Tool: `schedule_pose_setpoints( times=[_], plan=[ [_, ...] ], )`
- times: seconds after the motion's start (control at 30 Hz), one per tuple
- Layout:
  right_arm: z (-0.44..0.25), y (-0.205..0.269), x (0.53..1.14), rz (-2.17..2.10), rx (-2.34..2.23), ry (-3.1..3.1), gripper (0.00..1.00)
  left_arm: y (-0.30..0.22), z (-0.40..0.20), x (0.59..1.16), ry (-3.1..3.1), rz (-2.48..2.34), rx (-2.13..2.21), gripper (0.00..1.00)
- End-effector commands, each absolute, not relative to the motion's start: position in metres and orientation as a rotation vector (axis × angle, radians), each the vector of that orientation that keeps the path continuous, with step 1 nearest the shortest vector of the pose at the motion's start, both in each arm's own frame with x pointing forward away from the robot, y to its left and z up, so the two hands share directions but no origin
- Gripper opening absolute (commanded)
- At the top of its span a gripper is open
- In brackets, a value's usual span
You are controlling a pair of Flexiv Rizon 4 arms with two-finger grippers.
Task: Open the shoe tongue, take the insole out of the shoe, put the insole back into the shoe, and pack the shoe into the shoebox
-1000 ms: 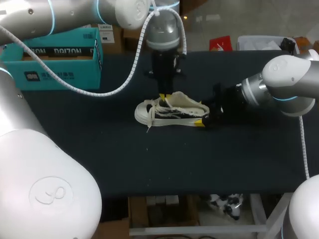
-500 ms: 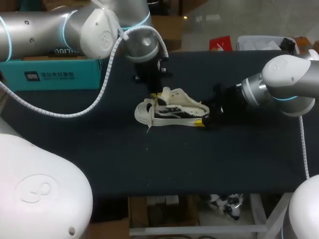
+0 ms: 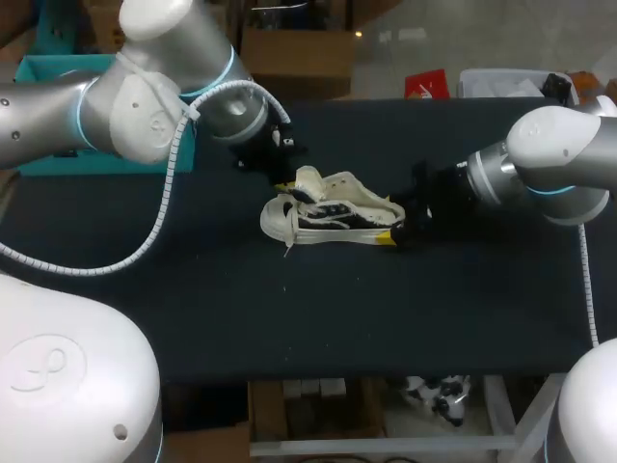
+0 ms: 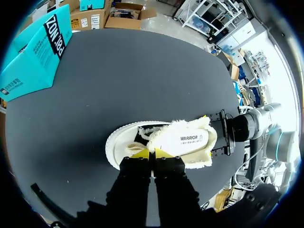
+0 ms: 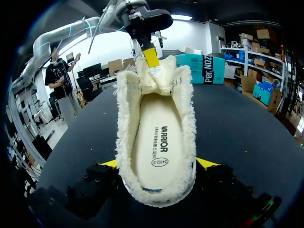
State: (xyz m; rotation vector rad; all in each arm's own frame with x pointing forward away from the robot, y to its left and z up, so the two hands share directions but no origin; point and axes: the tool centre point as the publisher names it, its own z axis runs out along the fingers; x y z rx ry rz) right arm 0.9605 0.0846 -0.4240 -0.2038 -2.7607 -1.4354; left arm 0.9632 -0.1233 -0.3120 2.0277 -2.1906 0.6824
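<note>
Fingers [image 4: 142,154] of left gripper [image 4: 152,153] clenched together on fleecy tongue [image 5: 154,76], lifted toward toe. Right gripper [image 5: 159,164] clamped on heel of shoe [image 3: 328,217], centre of frame on dark table [image 3: 289,318]. Risk: fleece slipping from thin pinch, or hard pull dragging shoe out of heel grip. Left arm from upper left, wrist tilted low over toe; right arm low, level, from right. Teal shoebox [image 4: 33,57] upper left, well apart.

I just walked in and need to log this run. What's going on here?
The right gripper is shut on the heel of the shoe, steadying it on the table. The left gripper pinches the tongue, holding it up so the smooth insole shows, lying inside. The shoebox sits at the table's far left corner.
</note>
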Motion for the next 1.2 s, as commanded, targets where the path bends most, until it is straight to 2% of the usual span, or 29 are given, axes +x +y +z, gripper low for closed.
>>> schedule_pose_setpoints(
  times=[0.03,0.33,0.4,0.43,0.53,0.6,0.67,0.73,0.83,0.9,0.93,0.97,1.2],
  plan=[
    [-0.427,0.083,0.961,-1.440,-0.200,-2.757,0.00,-0.118,-0.313,0.963,-2.155,0.776,1.962,0.00],
    [-0.427,0.083,0.961,-1.440,-0.200,-2.757,0.00,-0.122,-0.318,0.964,-2.178,0.746,1.838,0.02],
    [-0.427,0.083,0.961,-1.440,-0.200,-2.757,0.00,-0.126,-0.314,0.962,-2.212,0.753,1.799,0.48],
    [-0.427,0.083,0.961,-1.440,-0.200,-2.757,0.00,-0.130,-0.309,0.957,-2.235,0.756,1.783,0.54],
    [-0.427,0.083,0.961,-1.440,-0.200,-2.757,0.00,-0.136,-0.296,0.954,-2.306,0.757,1.750,0.81],
    [-0.427,0.083,0.961,-1.440,-0.200,-2.757,0.00,-0.139,-0.285,0.953,-2.348,0.752,1.730,0.91],
    [-0.427,0.083,0.961,-1.440,-0.200,-2.757,0.00,-0.142,-0.273,0.952,-2.401,0.749,1.710,0.94],
    [-0.427,0.083,0.961,-1.440,-0.200,-2.757,0.00,-0.143,-0.262,0.950,-2.460,0.738,1.687,0.93],
    [-0.427,0.083,0.961,-1.440,-0.200,-2.757,0.00,-0.149,-0.247,0.943,-2.546,0.732,1.626,0.73],
    [-0.427,0.083,0.961,-1.440,-0.200,-2.757,0.00,-0.153,-0.237,0.943,-2.606,0.730,1.568,0.42],
    [-0.427,0.083,0.961,-1.440,-0.200,-2.757,0.00,-0.155,-0.233,0.944,-2.630,0.720,1.522,0.09],
    [-0.427,0.083,0.961,-1.440,-0.200,-2.757,0.00,-0.159,-0.231,0.943,-2.662,0.705,1.472,0.00],
    [-0.427,0.083,0.961,-1.440,-0.200,-2.757,0.00,-0.176,-0.221,0.953,-2.873,0.601,0.939,0.00]
  ],
)
